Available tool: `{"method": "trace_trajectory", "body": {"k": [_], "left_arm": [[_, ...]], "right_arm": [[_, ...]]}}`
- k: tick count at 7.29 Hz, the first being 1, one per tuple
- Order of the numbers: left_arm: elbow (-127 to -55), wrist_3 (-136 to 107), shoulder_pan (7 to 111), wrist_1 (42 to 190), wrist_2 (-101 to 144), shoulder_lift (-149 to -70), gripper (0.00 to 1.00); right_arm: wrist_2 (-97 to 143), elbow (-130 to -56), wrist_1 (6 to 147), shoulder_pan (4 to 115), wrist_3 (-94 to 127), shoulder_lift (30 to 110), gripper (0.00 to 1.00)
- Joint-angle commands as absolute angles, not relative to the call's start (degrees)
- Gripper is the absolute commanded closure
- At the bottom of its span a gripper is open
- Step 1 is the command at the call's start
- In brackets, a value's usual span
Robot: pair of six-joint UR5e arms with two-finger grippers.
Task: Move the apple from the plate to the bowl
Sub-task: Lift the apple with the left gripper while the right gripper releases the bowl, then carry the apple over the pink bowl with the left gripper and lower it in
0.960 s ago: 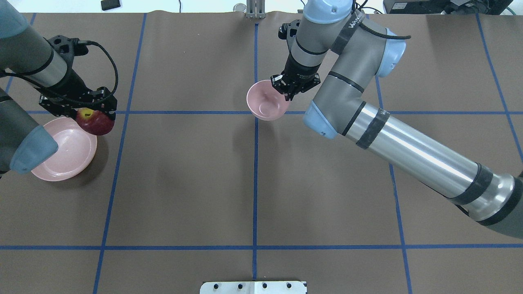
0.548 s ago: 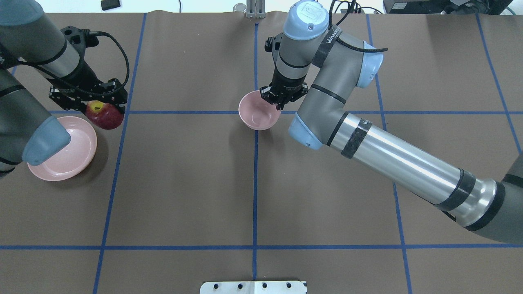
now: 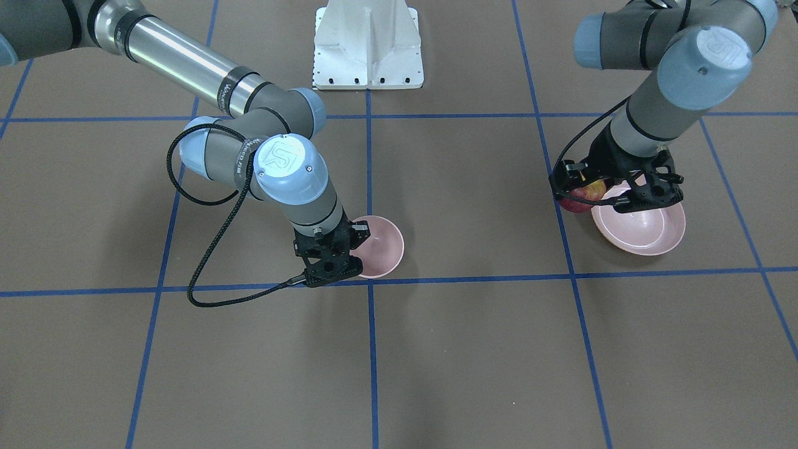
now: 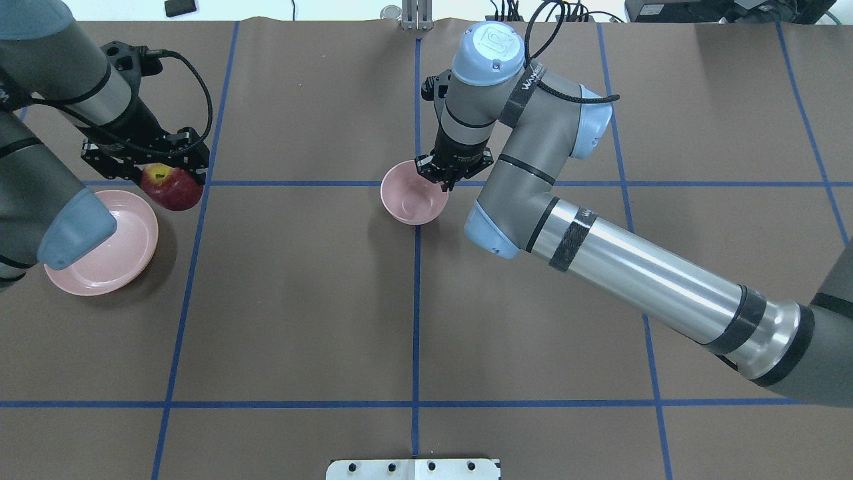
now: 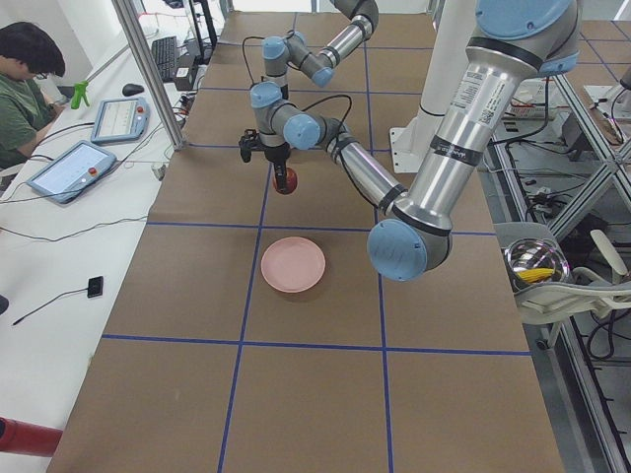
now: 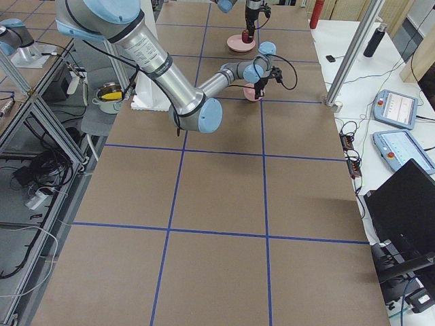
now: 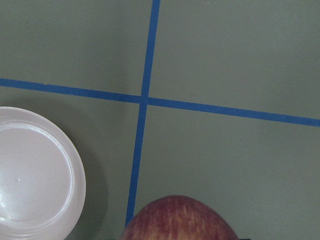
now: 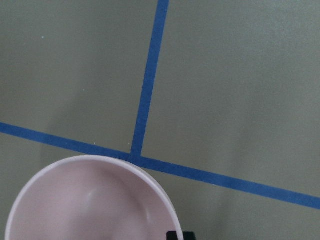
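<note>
Carried the bowl [image 4: 410,200] left and a touch nearer over the last second, onto the blue centre tape line [image 4: 416,320], with the right claw [image 4: 445,175] pinching its far right rim. Cannot tell whether lifted or sliding on the surface [image 4: 300,300]. Shifted the apple [image 4: 172,190] slightly right and farther as well, clear of the plate [image 4: 100,267]. Gripping it now in the left claw [image 4: 170,180], clamped on its sides, raised just beyond the plate's far right rim, well left of the bowl.

Apple [image 7: 177,220] cut by bottom edge in left wrist view; bowl [image 8: 90,200] likewise in right wrist view
</note>
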State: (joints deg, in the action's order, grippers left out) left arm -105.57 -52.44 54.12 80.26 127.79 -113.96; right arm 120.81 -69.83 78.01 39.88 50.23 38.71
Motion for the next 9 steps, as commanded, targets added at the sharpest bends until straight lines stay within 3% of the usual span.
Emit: {"method": "trace_trajectory", "body": {"k": [1, 6, 9], "left_arm": [[-105.3, -54.38, 53.88, 80.33, 127.79, -115.47, 1.0], [-95.48, -71.96, 46.06, 81.38, 127.79, -134.16, 1.0], [-80.13, -78.99, 40.62, 89.86, 121.65, -145.26, 1.0]], "right_arm": [[120.76, -70.05, 77.43, 40.16, 54.03, 38.59, 0.01], [127.44, -77.49, 87.18, 49.82, 53.27, 44.0, 0.0], [126.92, -85.94, 93.06, 52.38, 48.27, 52.37, 0.0]]}}
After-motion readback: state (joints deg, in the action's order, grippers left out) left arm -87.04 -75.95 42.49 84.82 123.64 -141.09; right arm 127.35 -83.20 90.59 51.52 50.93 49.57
